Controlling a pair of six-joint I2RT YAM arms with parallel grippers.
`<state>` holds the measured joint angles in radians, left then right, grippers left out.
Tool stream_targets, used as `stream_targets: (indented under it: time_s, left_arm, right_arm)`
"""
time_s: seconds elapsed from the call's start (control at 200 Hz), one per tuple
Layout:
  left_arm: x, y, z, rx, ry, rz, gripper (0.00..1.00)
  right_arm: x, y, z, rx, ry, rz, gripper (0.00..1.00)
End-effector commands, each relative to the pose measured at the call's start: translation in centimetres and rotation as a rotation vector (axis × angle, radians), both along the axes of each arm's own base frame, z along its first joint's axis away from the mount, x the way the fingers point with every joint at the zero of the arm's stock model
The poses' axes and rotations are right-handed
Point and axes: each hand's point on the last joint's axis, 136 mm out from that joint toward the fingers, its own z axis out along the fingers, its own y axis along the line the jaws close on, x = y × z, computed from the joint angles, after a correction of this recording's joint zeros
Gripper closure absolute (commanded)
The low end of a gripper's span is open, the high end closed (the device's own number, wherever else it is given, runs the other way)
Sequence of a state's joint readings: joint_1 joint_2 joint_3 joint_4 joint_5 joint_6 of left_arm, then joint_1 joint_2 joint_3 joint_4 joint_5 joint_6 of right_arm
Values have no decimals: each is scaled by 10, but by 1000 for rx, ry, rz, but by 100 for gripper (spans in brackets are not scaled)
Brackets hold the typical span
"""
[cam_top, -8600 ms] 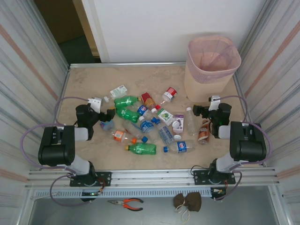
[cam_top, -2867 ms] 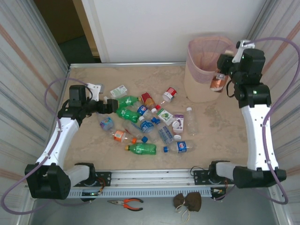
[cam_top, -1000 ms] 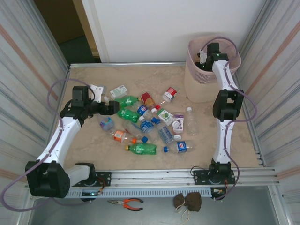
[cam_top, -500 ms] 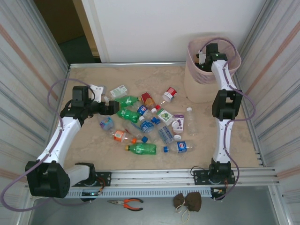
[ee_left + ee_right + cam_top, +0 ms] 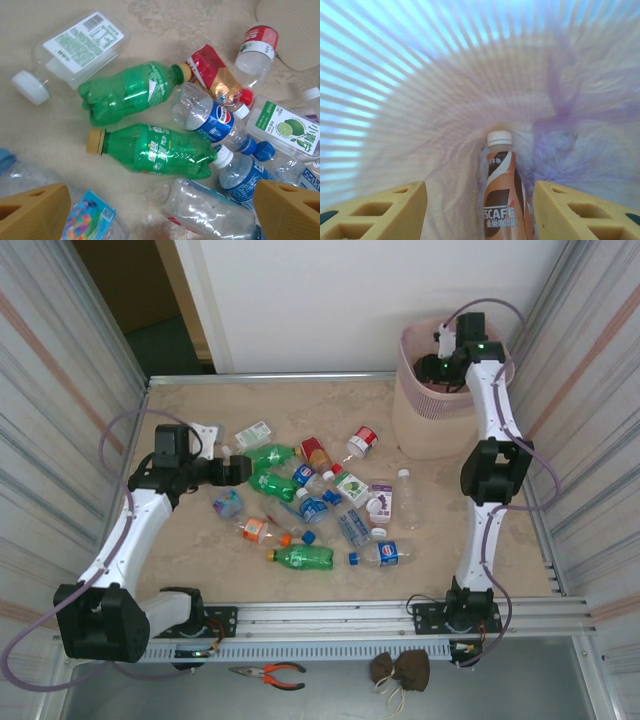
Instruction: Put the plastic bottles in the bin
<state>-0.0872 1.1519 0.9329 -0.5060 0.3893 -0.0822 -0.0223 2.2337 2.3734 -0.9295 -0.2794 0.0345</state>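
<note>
My right gripper [image 5: 432, 370] hangs inside the mouth of the bin [image 5: 425, 430], which stands at the far right corner of the table [image 5: 200, 410]. Its jaws are apart and grasp nothing. Through the right wrist camera I see a brown coffee bottle [image 5: 501, 200] with a white cap lying down in the bin between the two fingers, touching neither.

My left gripper [image 5: 236, 470] is spread wide and empty, high over the left edge of the pile of plastic bottles [image 5: 310, 510] in the middle of the table. Just ahead of it two green bottles [image 5: 130, 92] lie side by side. A blue-labelled clear bottle [image 5: 207, 117] presses against their far ends, and a flat white-capped bottle [image 5: 75, 47] lies just beyond them. One clear bottle [image 5: 405, 498] lies apart, nearer the bin. Pliers [image 5: 268, 673] sit on the ledge below the arm bases.
</note>
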Motion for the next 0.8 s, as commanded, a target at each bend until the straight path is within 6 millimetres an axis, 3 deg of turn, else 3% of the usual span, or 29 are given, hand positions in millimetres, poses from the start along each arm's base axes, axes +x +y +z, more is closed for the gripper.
stream_targets:
  time_s: [0.0, 0.456, 0.797]
  left_arm:
    - [-4, 11, 0, 25, 72, 88, 7]
    - [-27, 57, -48, 70, 318, 437, 4]
    - [-39, 44, -92, -28, 467, 469, 4]
  right_arm:
    - [-20, -7, 55, -7, -76, -45, 43]
    - [-83, -15, 130, -16, -198, -125, 43]
    - [-132, 8, 155, 35, -276, -99, 40]
